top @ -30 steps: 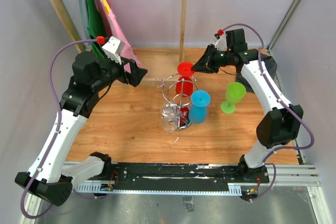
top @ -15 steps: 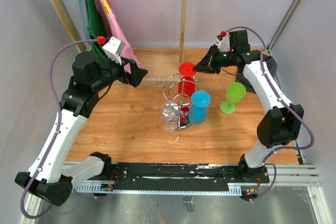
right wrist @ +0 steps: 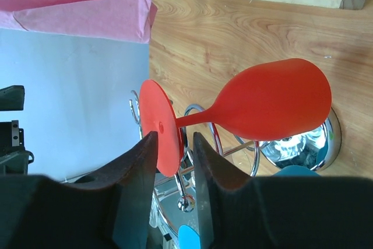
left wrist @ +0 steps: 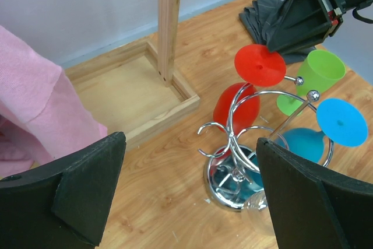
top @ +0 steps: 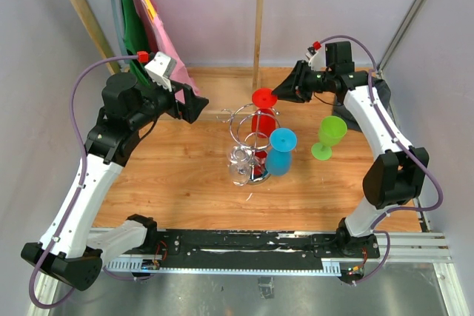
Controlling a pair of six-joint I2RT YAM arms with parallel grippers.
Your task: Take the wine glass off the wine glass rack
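The chrome wine glass rack [top: 244, 120] stands mid-table, also seen in the left wrist view [left wrist: 232, 144]. A red wine glass [top: 259, 121] hangs upside down on its far side, foot [top: 264, 98] upward. A blue glass [top: 281, 150] and a clear glass [top: 238, 169] hang on the near side. My right gripper [top: 277, 94] is at the red foot. In the right wrist view its jaws [right wrist: 175, 138] stand narrowly apart, straddling the edge of the red foot [right wrist: 160, 123], with a gap to one finger. My left gripper [top: 200, 105] is wide open and empty [left wrist: 189, 196], left of the rack.
A green wine glass [top: 328, 137] stands upright on the table to the right of the rack. A tall wooden clothes rail [top: 258, 27] with pink [top: 167, 42] and green garments stands at the back, on a shallow wooden tray base [left wrist: 134, 91]. A grey cloth [left wrist: 262, 18] lies at the back right.
My right arm has barely moved, its tip staying at the red foot. The red foot has barely moved. The left arm has not moved.
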